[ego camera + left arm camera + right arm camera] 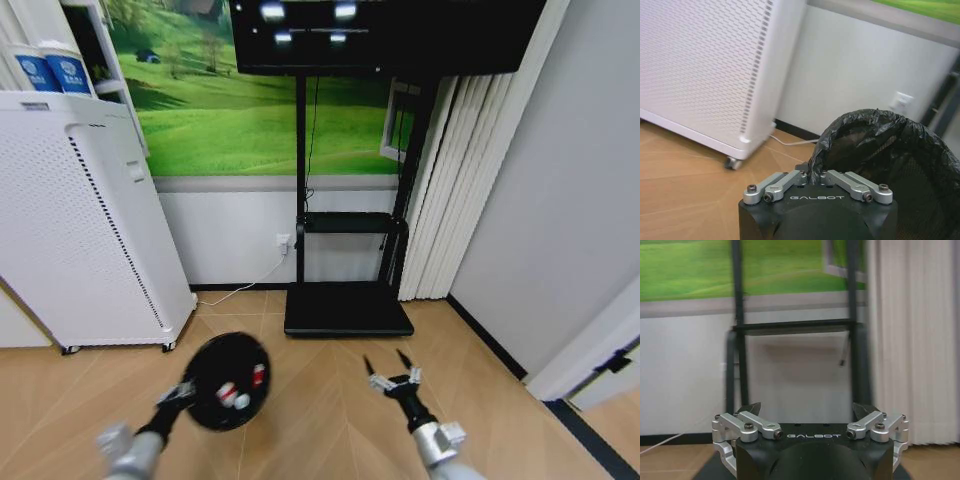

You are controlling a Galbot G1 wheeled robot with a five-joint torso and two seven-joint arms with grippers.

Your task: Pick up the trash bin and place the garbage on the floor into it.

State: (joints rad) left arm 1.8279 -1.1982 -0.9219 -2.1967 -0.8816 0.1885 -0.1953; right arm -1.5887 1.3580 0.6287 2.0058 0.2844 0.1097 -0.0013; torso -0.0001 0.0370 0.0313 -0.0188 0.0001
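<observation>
The white air-purifier box (85, 220) is the landmark: it stands against the wall on small casters and closes off the room to the robot's left. To its right stands the black screen stand (348, 250), whose flat base plate lies on the floor (320, 400) just ahead of the robot. Right of that hang pale curtain slats (440, 200), then a grey wall with a dark skirting line running back toward the robot. The free herringbone boards are therefore a wedge between the box's lower corner and that skirting.

The trash bin (227, 380) hangs above these boards, just right of and in front of the box's near caster. The left gripper (180, 393) is clamped on its near rim, pinching the black liner (880, 145), which probably keeps the mouth turned upward so the load stays inside. Red and white litter pieces (240, 390) already lie in the bin; I see none loose on the boards, so the collecting looks done or nearly so.

The right gripper (392, 370) is farther right of the box, in front of the stand's base, its fingers spread apart and holding nothing, with open floor around it.
</observation>
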